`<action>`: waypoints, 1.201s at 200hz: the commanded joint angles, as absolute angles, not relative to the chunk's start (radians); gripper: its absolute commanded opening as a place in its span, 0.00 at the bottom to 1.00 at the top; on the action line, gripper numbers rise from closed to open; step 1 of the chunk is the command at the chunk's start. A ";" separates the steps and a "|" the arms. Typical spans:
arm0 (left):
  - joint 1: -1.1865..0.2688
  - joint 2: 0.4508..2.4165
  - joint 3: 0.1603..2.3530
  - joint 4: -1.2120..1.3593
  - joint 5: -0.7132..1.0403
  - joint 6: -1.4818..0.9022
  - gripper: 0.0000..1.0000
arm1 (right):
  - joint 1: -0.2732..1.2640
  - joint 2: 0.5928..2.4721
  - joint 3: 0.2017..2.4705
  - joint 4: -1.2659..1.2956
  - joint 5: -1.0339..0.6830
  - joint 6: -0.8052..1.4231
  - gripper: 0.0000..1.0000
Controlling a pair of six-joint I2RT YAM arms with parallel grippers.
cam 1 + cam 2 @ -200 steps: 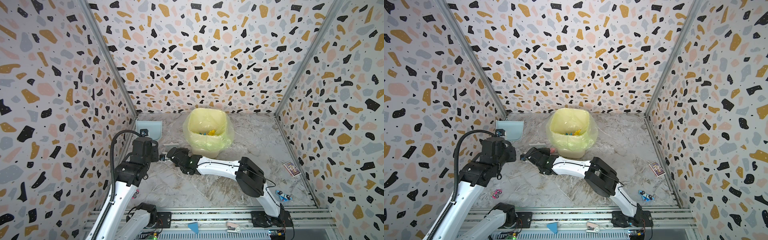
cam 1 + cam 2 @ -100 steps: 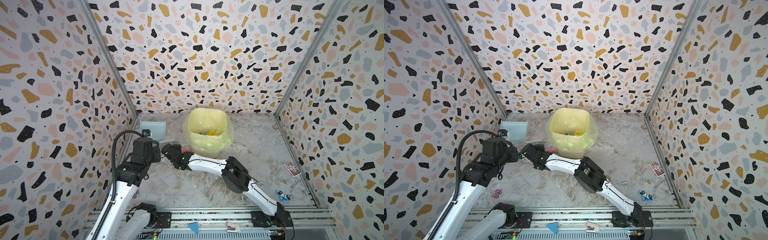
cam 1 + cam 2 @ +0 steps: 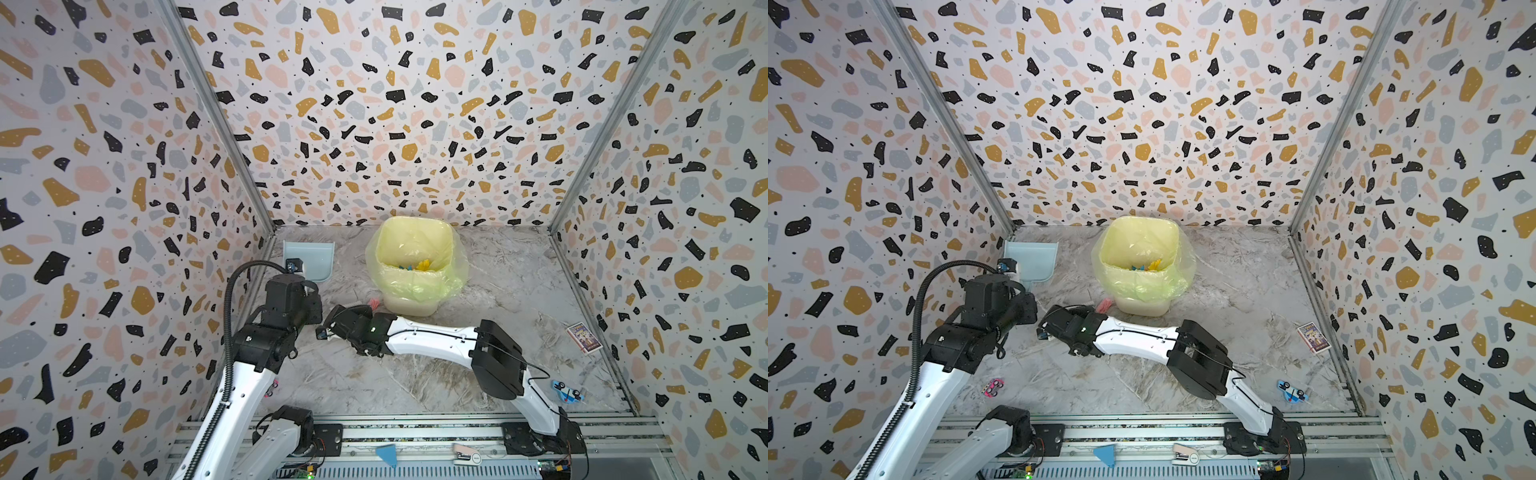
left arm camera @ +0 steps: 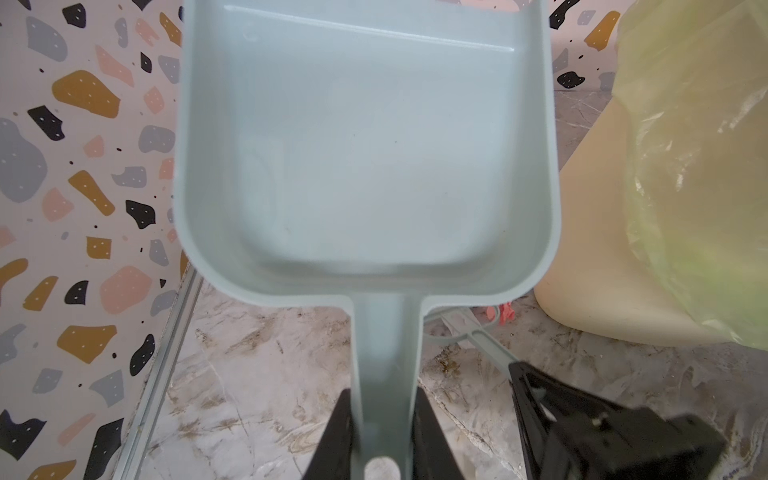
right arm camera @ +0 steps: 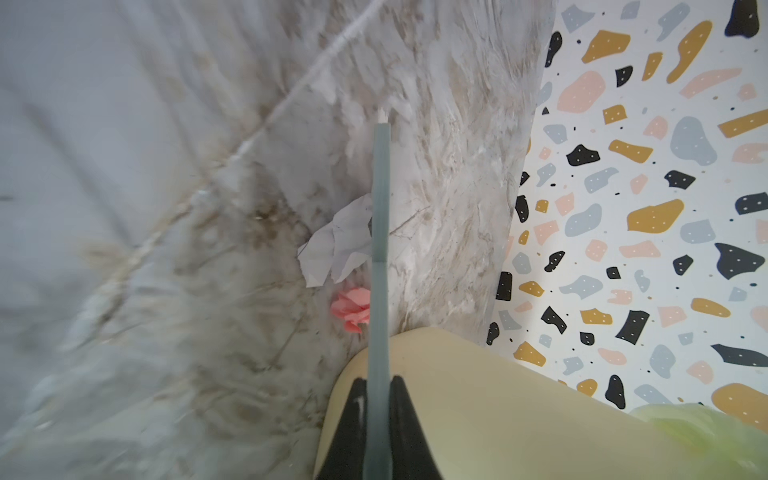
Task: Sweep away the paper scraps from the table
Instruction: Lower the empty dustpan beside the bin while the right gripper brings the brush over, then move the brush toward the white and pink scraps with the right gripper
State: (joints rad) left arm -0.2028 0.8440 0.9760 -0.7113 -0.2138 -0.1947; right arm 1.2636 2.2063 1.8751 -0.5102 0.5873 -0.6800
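My left gripper point(image 4: 384, 399) is shut on the handle of a pale blue dustpan point(image 4: 365, 158), which lies empty at the table's point(image 3: 498, 282) far left in both top views point(image 3: 309, 259) point(image 3: 1034, 259). My right gripper point(image 5: 378, 382) is shut on a thin grey-green brush point(image 5: 381, 187), low over the table near the bin's base point(image 3: 328, 328). Two paper scraps lie beside the brush, a white one point(image 5: 336, 245) and a pink one point(image 5: 353, 309). The pink one shows against the bin's foot in both top views point(image 3: 374, 302) point(image 3: 1104, 305). Blue and yellow scraps lie in the bin.
A yellow bin point(image 3: 415, 266) lined with a yellow-green bag stands at the back middle. A printed card box point(image 3: 584, 338) and a blue toy car point(image 3: 565, 390) lie by the right wall. A pink toy car point(image 3: 992, 386) lies front left. Speckled walls close three sides.
The right arm swung the brush left toward the dustpan, then drew back a little toward the front. The dustpan shifted slightly right.
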 commanded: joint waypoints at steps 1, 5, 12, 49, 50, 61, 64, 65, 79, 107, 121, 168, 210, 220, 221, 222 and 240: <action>-0.196 0.842 0.964 -0.667 -0.195 -0.183 0.00 | 1.309 2.130 1.863 -0.657 0.595 -0.563 0.00; -0.196 0.842 0.963 -0.667 -0.193 -0.183 0.00 | 1.311 2.123 1.862 -0.655 0.603 -0.562 0.00; -0.196 0.841 0.962 -0.666 -0.191 -0.184 0.00 | 1.309 2.113 1.859 -0.639 0.616 -0.562 0.00; -0.196 0.839 0.960 -0.663 -0.177 -0.188 0.00 | 1.238 2.135 1.856 -0.501 0.690 -0.632 0.00; -0.196 0.839 0.960 -0.663 -0.178 -0.188 0.00 | 1.235 2.137 1.857 -0.497 0.693 -0.633 0.00; -0.196 0.836 0.962 -0.664 -0.176 -0.189 0.00 | 1.213 2.160 1.873 -0.463 0.706 -0.656 0.00; -0.196 0.835 0.963 -0.665 -0.176 -0.189 0.00 | 1.207 2.168 1.879 -0.453 0.708 -0.661 0.00; -0.196 0.834 0.963 -0.666 -0.176 -0.189 0.00 | 1.205 2.170 1.880 -0.450 0.708 -0.664 0.00; -0.196 0.833 0.966 -0.670 -0.176 -0.190 0.00 | 1.180 2.207 1.913 -0.431 0.716 -0.684 0.00; -0.196 0.831 0.968 -0.674 -0.176 -0.189 0.00 | 1.143 2.297 2.045 -0.543 0.682 -0.633 0.00; -0.196 0.829 0.968 -0.673 -0.176 -0.190 0.00 | 1.143 2.315 2.088 -0.601 0.644 -0.583 0.00; -0.196 0.830 0.964 -0.670 -0.170 -0.189 0.00 | 1.176 2.292 2.075 -0.746 0.552 -0.418 0.00; -0.196 0.828 0.963 -0.672 -0.170 -0.186 0.00 | 1.242 2.242 2.068 -0.863 0.497 -0.290 0.00; -0.196 0.828 0.963 -0.672 -0.170 -0.186 0.00 | 1.262 2.243 2.099 -0.906 0.483 -0.265 0.00; -0.196 0.828 0.963 -0.672 -0.170 -0.186 0.00 | 1.264 2.243 2.103 -0.910 0.482 -0.264 0.00; -0.196 0.828 0.963 -0.672 -0.170 -0.186 0.00 | 1.267 2.242 2.106 -0.915 0.480 -0.261 0.00; -0.196 0.827 0.965 -0.673 -0.172 -0.185 0.00 | 1.304 2.246 2.168 -0.994 0.453 -0.224 0.00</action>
